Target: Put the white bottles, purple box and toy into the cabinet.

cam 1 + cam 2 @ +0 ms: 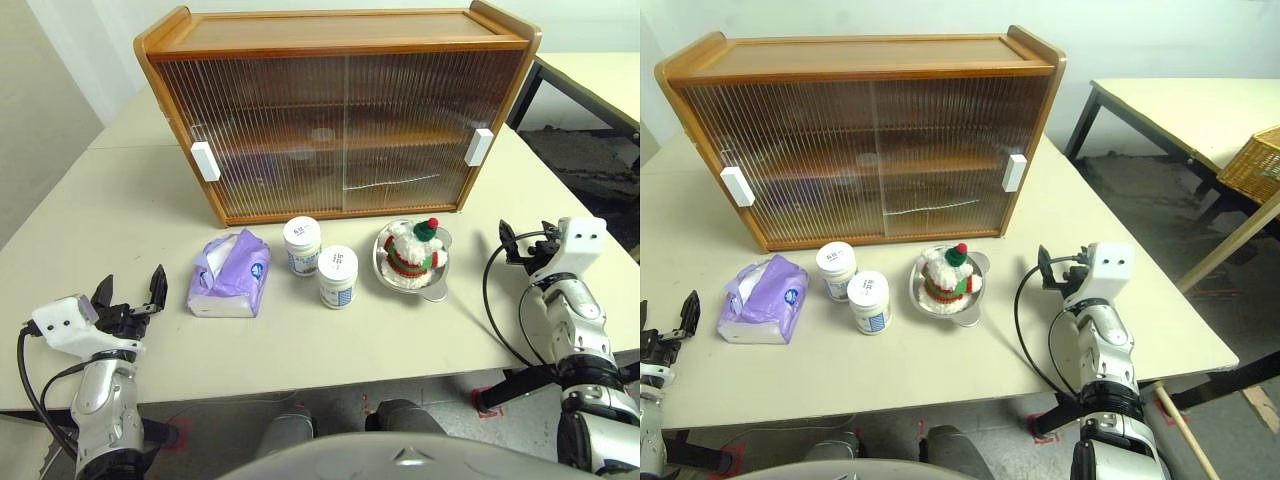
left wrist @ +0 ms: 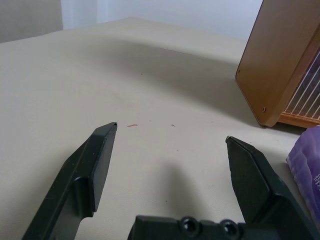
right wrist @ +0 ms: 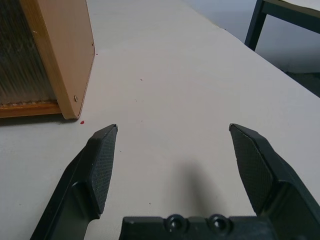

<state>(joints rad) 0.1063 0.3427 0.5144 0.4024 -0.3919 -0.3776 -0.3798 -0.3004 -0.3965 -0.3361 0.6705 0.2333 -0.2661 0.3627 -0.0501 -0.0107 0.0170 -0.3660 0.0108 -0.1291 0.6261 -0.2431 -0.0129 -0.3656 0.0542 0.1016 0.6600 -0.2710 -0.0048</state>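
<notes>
On the matte beige counter (image 1: 120,190) we list: left gripper (image 1: 131,293), black fingers spread, empty — soft crinkled purple box (image 1: 230,275); two squat white bottles (image 1: 302,245) (image 1: 338,277); plush toy (image 1: 413,250) in a shiny steel bowl (image 1: 438,290), all before the ribbed-door wooden cabinet (image 1: 340,120) — right gripper (image 1: 522,240), spread, empty.

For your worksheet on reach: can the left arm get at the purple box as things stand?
Probably yes: the open left gripper sits beside the purple box, with only bare table between them.

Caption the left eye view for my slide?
Tissue pack, two jars and toy before the closed cabinet.
</notes>
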